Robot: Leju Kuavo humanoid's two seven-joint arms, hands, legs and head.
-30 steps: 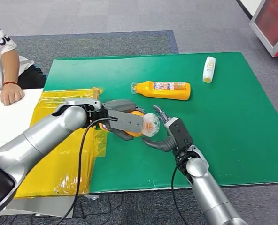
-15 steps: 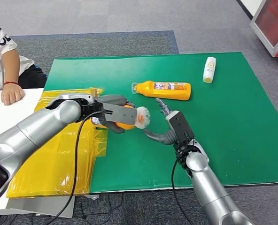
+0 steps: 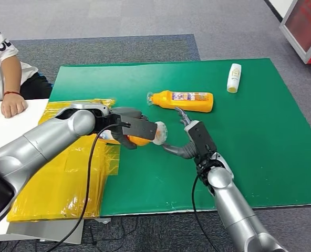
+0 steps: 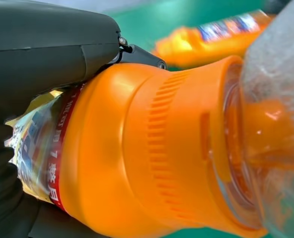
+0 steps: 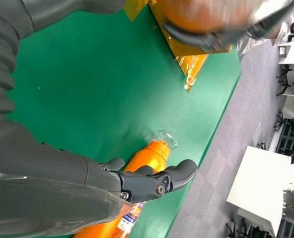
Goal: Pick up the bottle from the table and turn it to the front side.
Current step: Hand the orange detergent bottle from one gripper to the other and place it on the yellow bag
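My left hand [image 3: 132,128] grips the orange bottle [image 3: 146,137] around its body, holding it sideways above the green mat [image 3: 265,136], clear cap [image 3: 159,132] pointing toward my right hand [image 3: 193,142]. That hand hovers just beside the cap, fingers spread, holding nothing. A second orange bottle [image 3: 183,100] lies flat behind, a small white bottle [image 3: 234,77] far back.

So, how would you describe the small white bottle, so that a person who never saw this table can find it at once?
Start at the green mat covering the table and go to its far right corner. The small white bottle lies there alone on its side. Unlike the long orange bottle near the mat's middle, it is short, pale and yellow-ended.
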